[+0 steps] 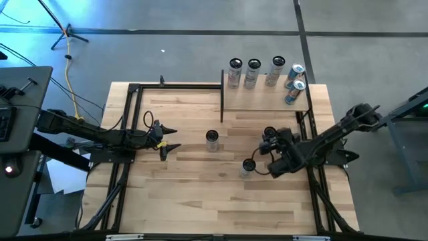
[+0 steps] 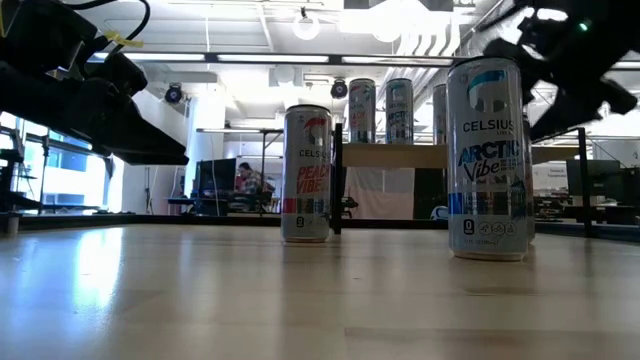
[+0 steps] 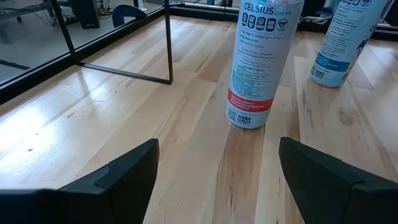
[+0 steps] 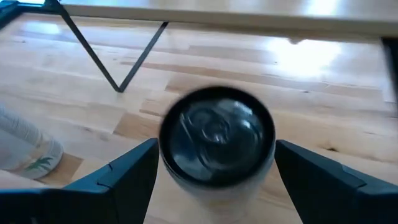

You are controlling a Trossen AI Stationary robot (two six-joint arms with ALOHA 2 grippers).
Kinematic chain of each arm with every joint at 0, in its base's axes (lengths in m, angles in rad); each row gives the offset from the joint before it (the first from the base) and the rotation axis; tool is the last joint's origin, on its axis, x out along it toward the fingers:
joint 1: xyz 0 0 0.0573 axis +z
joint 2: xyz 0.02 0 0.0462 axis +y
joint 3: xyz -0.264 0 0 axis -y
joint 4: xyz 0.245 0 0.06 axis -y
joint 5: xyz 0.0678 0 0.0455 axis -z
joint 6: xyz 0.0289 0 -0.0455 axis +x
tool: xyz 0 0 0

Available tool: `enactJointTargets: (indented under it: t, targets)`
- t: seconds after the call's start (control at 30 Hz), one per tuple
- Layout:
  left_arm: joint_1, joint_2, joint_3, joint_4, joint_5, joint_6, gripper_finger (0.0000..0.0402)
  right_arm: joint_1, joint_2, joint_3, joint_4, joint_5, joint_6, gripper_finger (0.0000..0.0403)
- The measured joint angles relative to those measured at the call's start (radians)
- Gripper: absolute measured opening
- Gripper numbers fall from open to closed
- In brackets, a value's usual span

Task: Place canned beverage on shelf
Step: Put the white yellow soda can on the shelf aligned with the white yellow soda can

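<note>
Bright overhead light glares on the tabletop [image 4: 311, 46]; the can [image 4: 216, 140] is motion-blurred.

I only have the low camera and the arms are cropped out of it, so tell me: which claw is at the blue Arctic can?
Observer: Neither claw. From above, the right claw sits at the can behind the Arctic can, which stands on the table.
Operator: How full is the shelf?
Observer: Five cans stand on the shelf: three along its far edge and two at its right end. The near left part is bare.
Operator: And the left claw?
Observer: The left claw is open and points at the Peach can, with a gap between them.
</note>
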Motion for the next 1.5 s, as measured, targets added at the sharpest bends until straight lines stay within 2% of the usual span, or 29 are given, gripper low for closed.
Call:
enactJointTargets:
  t: [0.33,0.63,0.9,1.13,1.33,1.5]
  targets:
    - [0.000,0.000,0.000,0.000,0.000,0.000,0.0305,0.027,0.000,-0.176,0.194,0.138,-0.033,0.0305]
    - [0.000,0.000,0.000,0.000,0.000,0.000,0.0305,0.013,0.000,-0.188,0.265,0.185,-0.095,0.0303]
    - [0.000,0.000,0.000,0.000,0.000,0.000,0.0305,-0.013,0.000,-0.188,0.291,0.215,-0.102,0.0243]
    - [0.000,0.000,0.000,0.000,0.000,0.000,0.0305,-0.027,0.000,-0.187,0.336,0.221,-0.102,0.0242]
    - [0.000,0.000,0.000,0.000,0.000,0.000,0.0305,-0.025,0.001,-0.090,0.308,0.245,-0.170,0.0242]
    - [0.000,0.000,0.000,0.000,0.000,0.000,0.0305,-0.037,0.001,0.108,0.094,0.288,-0.226,0.0242]
